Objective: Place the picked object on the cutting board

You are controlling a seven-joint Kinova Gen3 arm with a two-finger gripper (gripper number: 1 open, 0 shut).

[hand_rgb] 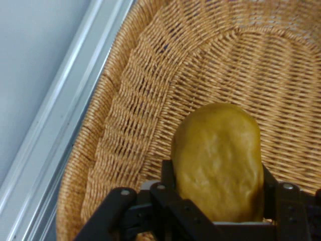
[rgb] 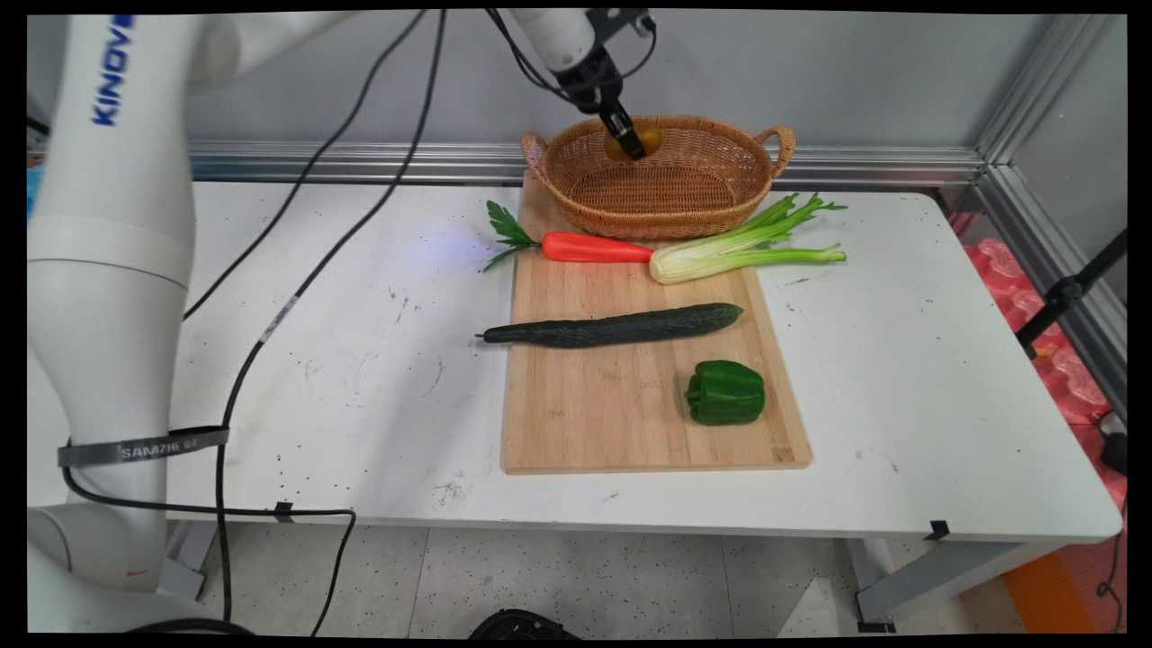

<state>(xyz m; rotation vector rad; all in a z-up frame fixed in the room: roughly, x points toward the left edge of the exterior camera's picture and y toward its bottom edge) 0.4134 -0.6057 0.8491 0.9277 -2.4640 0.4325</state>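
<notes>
It looked like a robotics lab: a white table (rgb: 360,378) fenced by aluminium framing (rgb: 1008,135) at upper right, cables (rgb: 270,333) trailing at left.

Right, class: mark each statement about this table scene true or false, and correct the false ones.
1. The end effector grips a yellow-brown potato. True.
2. The potato is held over the wicker basket. True.
3. The cucumber lies inside the basket. False: it lies across the wooden cutting board.
4. The bell pepper is red. False: it is green.
5. The carrot lies between the basket and the cucumber. True.
6. The celery stands upright in the basket. False: it lies flat beside the carrot, reaching from the board onto the table.
</notes>
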